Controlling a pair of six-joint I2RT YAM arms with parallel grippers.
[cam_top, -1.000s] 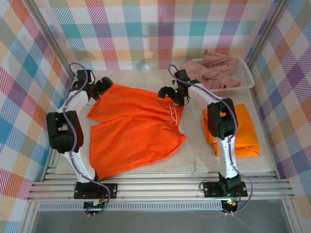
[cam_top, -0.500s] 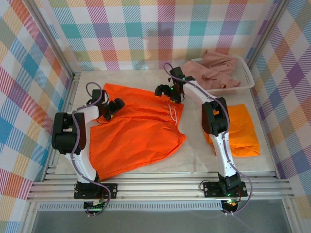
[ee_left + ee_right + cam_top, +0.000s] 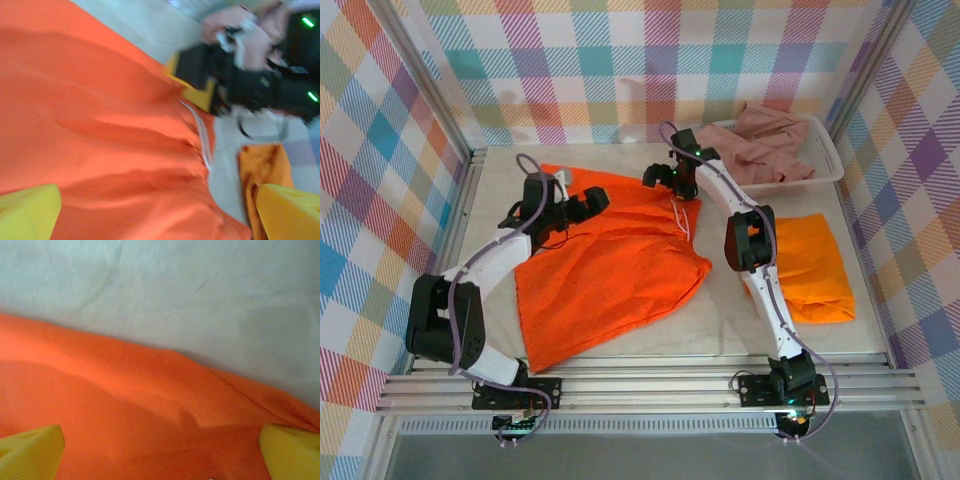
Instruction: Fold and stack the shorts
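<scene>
Top external view puts the unfolded orange shorts (image 3: 610,265) at centre frame, soft, light and limp, probably best pinched at a waistband or hem corner, with the left gripper (image 3: 584,203) and right gripper (image 3: 660,175) both spread wide and empty over their upper edge.

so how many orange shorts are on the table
2: spread orange shorts across the table middle, folded orange shorts at the right. The pink pile in the basket could hide more.
</scene>
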